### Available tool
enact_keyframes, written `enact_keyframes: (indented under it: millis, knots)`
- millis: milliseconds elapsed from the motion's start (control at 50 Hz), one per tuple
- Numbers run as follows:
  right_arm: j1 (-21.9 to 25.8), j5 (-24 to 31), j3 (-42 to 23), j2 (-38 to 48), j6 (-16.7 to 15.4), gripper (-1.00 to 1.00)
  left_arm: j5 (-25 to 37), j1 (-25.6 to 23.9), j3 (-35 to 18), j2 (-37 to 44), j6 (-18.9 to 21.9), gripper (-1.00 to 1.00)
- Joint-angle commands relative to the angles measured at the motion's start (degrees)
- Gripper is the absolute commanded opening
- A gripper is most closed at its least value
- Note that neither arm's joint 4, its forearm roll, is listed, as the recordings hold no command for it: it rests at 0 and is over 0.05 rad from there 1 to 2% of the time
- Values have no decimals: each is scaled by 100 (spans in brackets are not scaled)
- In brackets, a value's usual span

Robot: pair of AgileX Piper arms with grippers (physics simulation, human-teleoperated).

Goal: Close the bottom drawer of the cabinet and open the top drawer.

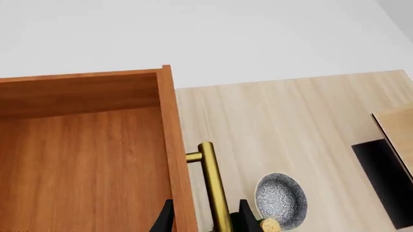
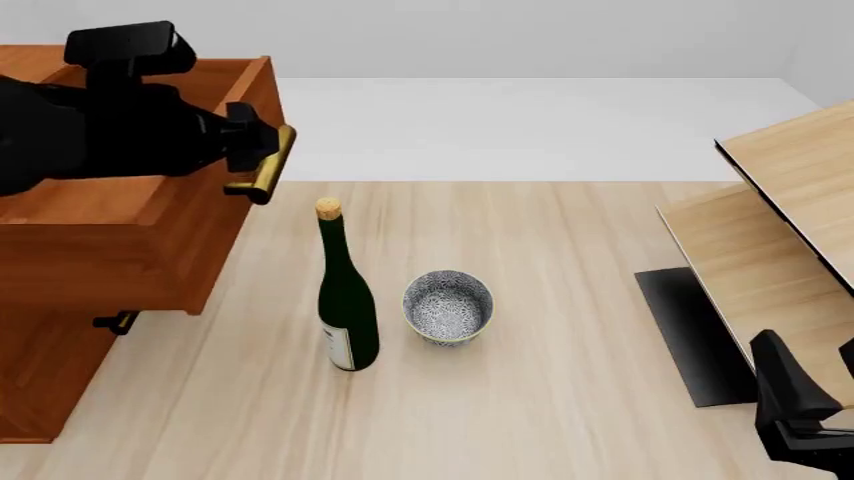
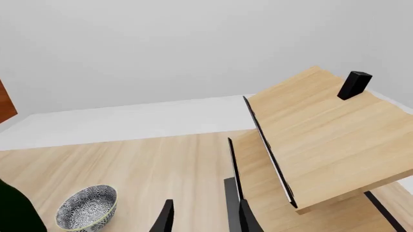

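The right tool (image 2: 801, 420) hung idle with fingers spread above the pale wood worktop (image 2: 534, 400), near the wooden rack and black panel. Farther left, the left tool (image 2: 260, 150) stood open astride the front panel and brass bar handle (image 2: 267, 168) of the reddish-brown wooden top drawer (image 2: 120, 240), which stood pulled out of the tall cabinet (image 2: 40, 380). Rigid and probably free-sliding, it was best held mid-bar
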Motion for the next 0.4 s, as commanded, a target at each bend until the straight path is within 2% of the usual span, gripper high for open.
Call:
enact_keyframes:
  millis: [20, 200, 400]
  knots:
    - [-3, -21, -3, 26, 8, 100, -23, -240, -164, 80, 37, 100]
    - [-9, -49, 2, 57, 26, 100, 0, -337, -273, 140, 20, 100]
    - [2, -9, 3, 7, 7, 100, 222, -87, -377, -72, 223, 100]
